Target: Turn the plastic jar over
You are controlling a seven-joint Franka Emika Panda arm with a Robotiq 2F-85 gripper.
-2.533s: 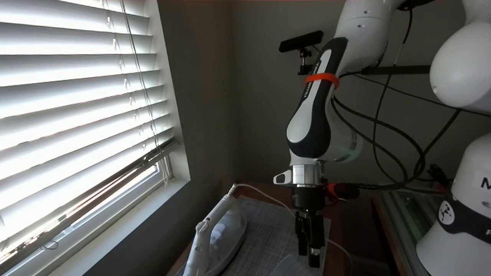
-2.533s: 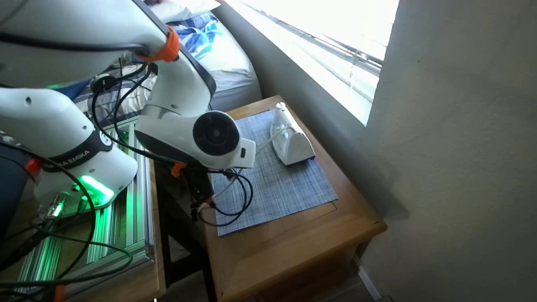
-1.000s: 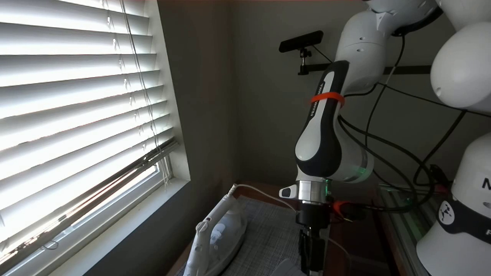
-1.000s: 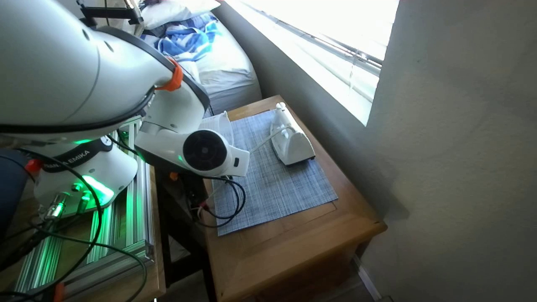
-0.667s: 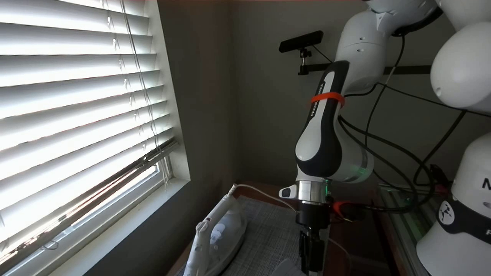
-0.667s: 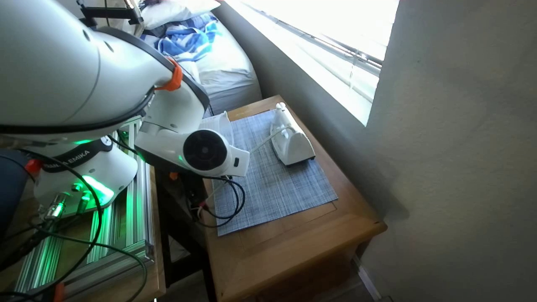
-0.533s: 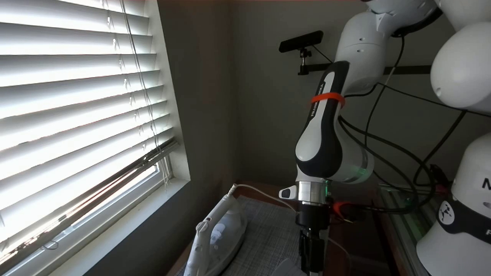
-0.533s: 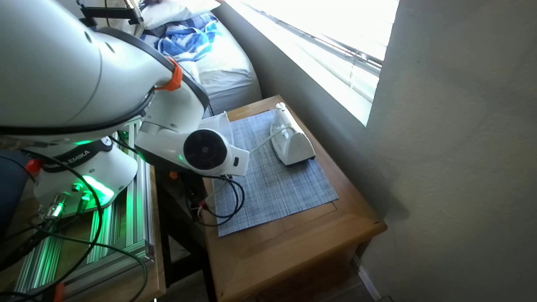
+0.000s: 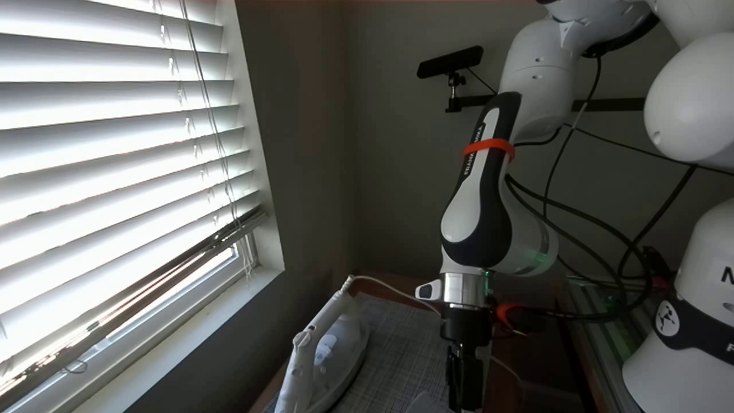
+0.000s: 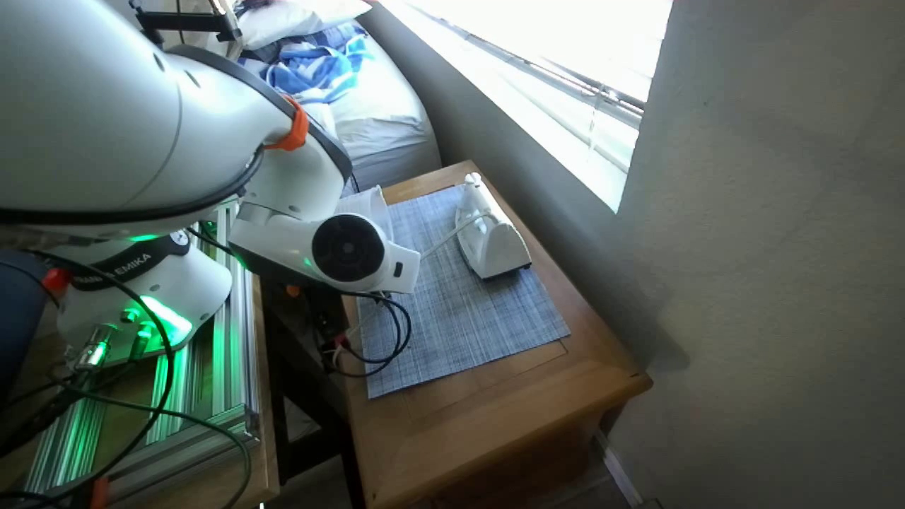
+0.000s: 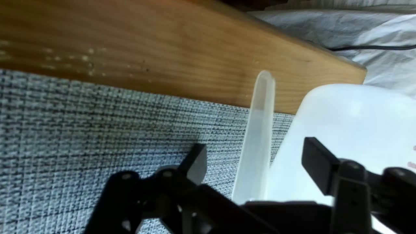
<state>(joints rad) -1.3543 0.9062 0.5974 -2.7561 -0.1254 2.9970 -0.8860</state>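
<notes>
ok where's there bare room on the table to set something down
In an exterior view: the placemat in front of the iron, then the wooden table between placemat and near edge. Crowded: around the plastic jar and open pincer, and by the hanging black cables.

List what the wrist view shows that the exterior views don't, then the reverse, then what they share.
Only the wrist view: the gap between the fingertips of the open gripper, with the jar's rim appearing within that gap, and pale specks on the table.

Only the exterior views: the iron, the window blinds and the robot arm.

Both: the table, the mat, part of the gripper, and the jar, which in an exterior view sits partly behind the robot arm.
</notes>
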